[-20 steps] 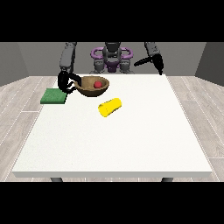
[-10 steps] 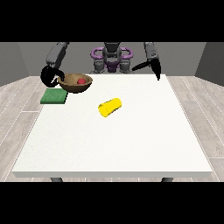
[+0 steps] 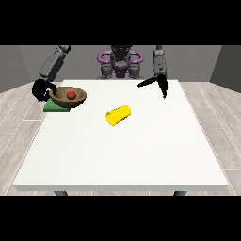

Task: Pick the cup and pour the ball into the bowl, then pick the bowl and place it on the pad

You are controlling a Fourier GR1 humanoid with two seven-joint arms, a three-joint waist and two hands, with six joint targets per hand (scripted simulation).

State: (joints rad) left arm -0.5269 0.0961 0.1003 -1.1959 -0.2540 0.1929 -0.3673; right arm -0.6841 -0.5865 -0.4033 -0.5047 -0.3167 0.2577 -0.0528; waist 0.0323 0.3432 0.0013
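A brown bowl [image 3: 70, 99] with a red ball [image 3: 71, 94] inside is held just above the green pad [image 3: 54, 108] at the table's far left. The hand at the view's left [image 3: 41, 88] has its fingers curled round the bowl's left rim. The bowl covers most of the pad, and I cannot tell whether it touches it. A yellow cup [image 3: 118, 115] lies on its side near the table's middle. The hand at the view's right [image 3: 157, 84] hangs above the far right of the table with straight fingers, holding nothing.
The white table [image 3: 122, 155] stretches wide towards the near edge. The robot's torso [image 3: 120, 63] stands behind the far edge.
The hand at the view's left has carried the bowl with the ball leftwards, from beside the pad to over it. The other hand has come lower and slightly forward.
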